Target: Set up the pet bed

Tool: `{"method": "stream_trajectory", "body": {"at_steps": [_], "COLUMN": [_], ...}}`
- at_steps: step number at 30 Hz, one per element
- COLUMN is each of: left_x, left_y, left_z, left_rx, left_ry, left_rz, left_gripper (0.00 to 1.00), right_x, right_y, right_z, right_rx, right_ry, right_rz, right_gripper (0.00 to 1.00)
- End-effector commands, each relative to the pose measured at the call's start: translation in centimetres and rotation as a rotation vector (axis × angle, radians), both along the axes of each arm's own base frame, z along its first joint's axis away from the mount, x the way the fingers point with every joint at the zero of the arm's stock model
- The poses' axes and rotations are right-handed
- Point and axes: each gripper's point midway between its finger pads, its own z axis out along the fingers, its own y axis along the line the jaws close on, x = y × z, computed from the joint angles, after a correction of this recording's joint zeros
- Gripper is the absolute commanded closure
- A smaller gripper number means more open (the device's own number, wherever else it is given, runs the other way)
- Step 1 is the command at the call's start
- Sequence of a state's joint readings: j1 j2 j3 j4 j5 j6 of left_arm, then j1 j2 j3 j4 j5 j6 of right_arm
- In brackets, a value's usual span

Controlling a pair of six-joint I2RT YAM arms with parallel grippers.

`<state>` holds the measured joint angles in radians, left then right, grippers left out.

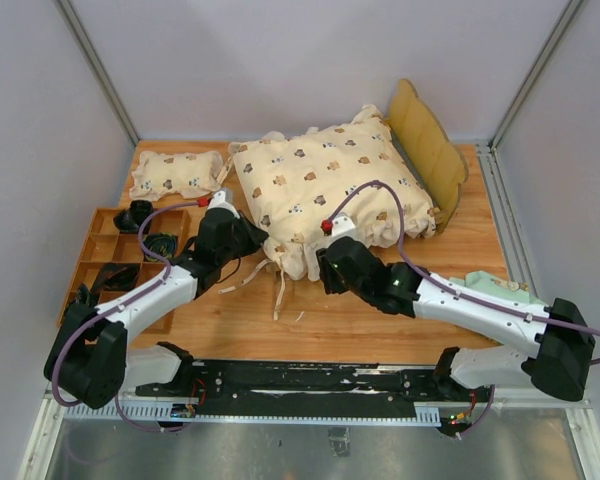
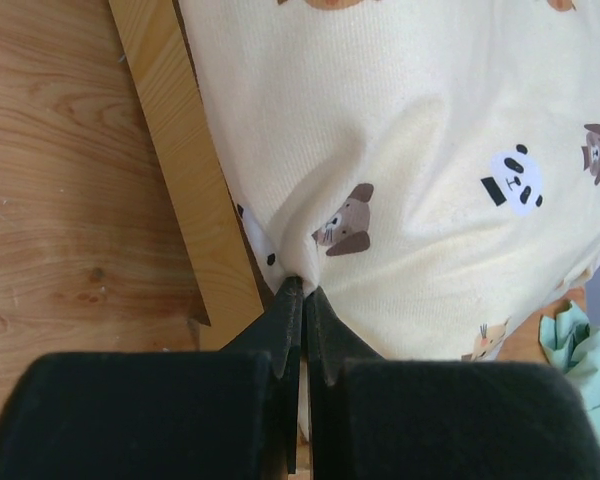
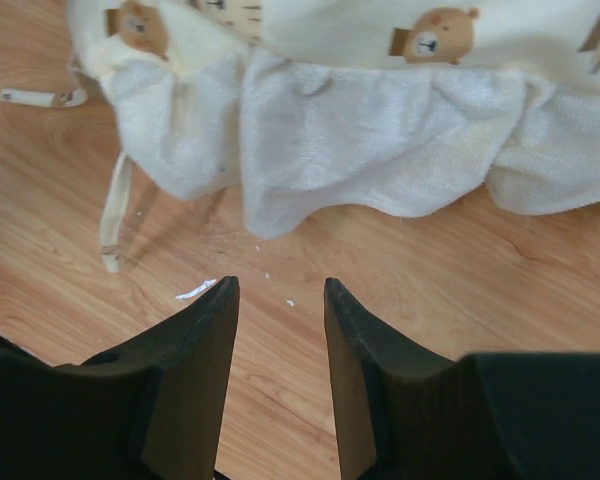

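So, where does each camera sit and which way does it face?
Top external: above and behind the arms, looking down at table, quilt and bed; both arms show.
Left wrist: on the left arm, facing along the left claw, shut on the quilt beside a rail.
Right wrist: on the right arm, facing past the open right claw at the quilt's ruffle.
All share the quilt.

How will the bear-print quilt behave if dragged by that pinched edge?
Probably floppy: the bear-print quilt puckers where the left gripper pinches it, so it should stretch and drape rather than move as one. Its ruffled edge and loose ties lie on the table, likely to trail and snag.
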<state>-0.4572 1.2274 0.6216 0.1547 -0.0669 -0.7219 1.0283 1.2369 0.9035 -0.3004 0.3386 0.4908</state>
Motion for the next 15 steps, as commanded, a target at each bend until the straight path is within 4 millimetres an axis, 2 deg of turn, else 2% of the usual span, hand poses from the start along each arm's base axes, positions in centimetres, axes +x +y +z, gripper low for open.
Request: {"method": "stream_trajectory", "body": {"at_steps": [1,2,3,11,13,15], "left_x": [-0.2,-0.2,-0.2,-0.3,-0.3,-0.3], "left_y": [0.6,0.6,0.6,0.6,0.5,0.6], "left_z": [0.2,0.1,-0.1,-0.6,-0.5,-0.3], "left_rx": [0.009,0.011,0.015,0.015,0.015,0.016], "left_ry": [-0.006,-0.003,0.003,0.014,0.012,0.008], "left_rz": [0.005,0.005,0.007,0.002,0.001,0.001], "left_gripper": [1.00,1.00,1.00,1.00,1.00,1.00], "right_x": [-0.6,-0.3,-0.2,2.3,2.9,3.6], "right_y": [2.9,4.4,5.2,9.5,10.2,9.7], "right_z": [3.3,3.8,3.4,1.1,0.4,0.2], "right_rx": [0.038,0.077,0.079,-0.023,-0.067,-0.132], "right_ry": [-0.161,-0.207,-0.223,-0.247,-0.250,-0.252], "right_rz": [0.120,0.163,0.188,0.215,0.219,0.181], "right_gripper": [0.58,0.57,0.57,0.55,0.56,0.60]}}
